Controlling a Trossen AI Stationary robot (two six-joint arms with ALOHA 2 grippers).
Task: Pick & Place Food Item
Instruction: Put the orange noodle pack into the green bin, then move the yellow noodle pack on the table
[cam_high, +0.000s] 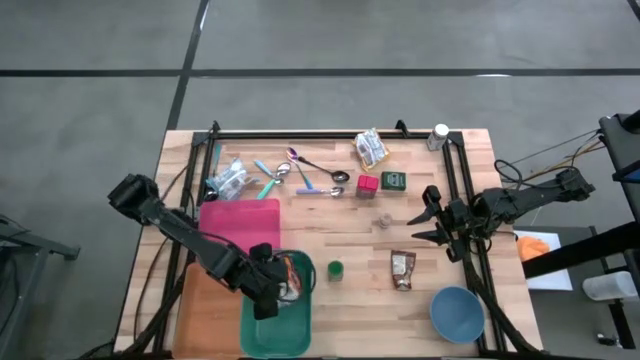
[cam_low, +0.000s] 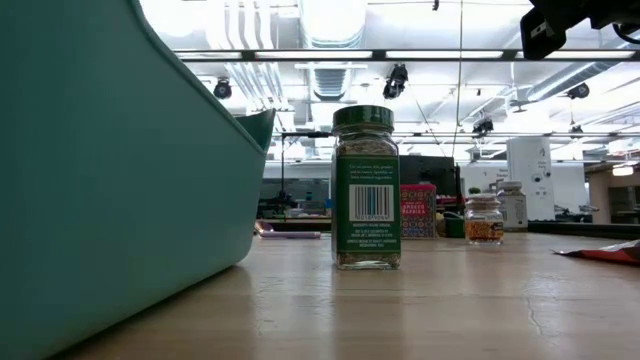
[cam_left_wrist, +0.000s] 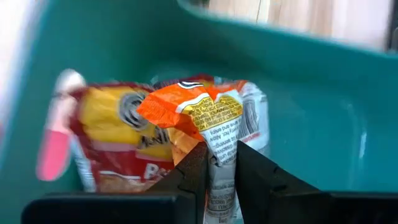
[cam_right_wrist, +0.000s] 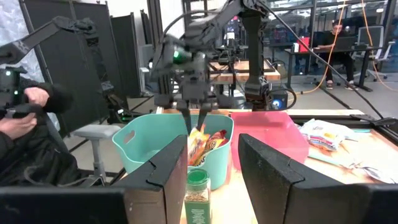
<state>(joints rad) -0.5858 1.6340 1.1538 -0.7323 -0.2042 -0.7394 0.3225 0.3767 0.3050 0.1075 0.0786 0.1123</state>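
Pincer work first: the left pincer (cam_left_wrist: 221, 165) hangs inside the teal bin (cam_high: 275, 325), its two dark fingers (cam_left_wrist: 193, 171) pressed together on the crimped edge of an orange snack packet (cam_left_wrist: 208, 115), which stands up between them. Just beside that packet, on the side toward the bin's far wall, lies a red and yellow packet (cam_left_wrist: 115, 140), touching it, with a blurred pink shape at its outer edge that cannot be identified. The right wrist view shows the same grip from across the tabletop (cam_high: 360, 240): the left pincer (cam_right_wrist: 194, 118) pointing down into the bin (cam_right_wrist: 146, 140) with the packets (cam_right_wrist: 202, 144) sticking up under it.

Outward from the left pincer (cam_high: 268, 290), a pink tray (cam_high: 240, 220) sits against the bin's far side, and a green-capped spice jar (cam_high: 335, 268) stands upright just beside the bin, toward the right arm. In the low view the jar (cam_low: 366, 190) stands close to the bin's wall (cam_low: 100, 180), not touching it.

The right pincer (cam_high: 435, 222) waits well apart from the bin, near the tabletop's right rail, fingers spread with nothing between them. Near it lie a brown packet (cam_high: 402, 268) and a blue bowl (cam_high: 457, 312). Farther off, toward the far rail, are spoons (cam_high: 310, 175), a red box (cam_high: 367, 184) and a green box (cam_high: 392, 180)
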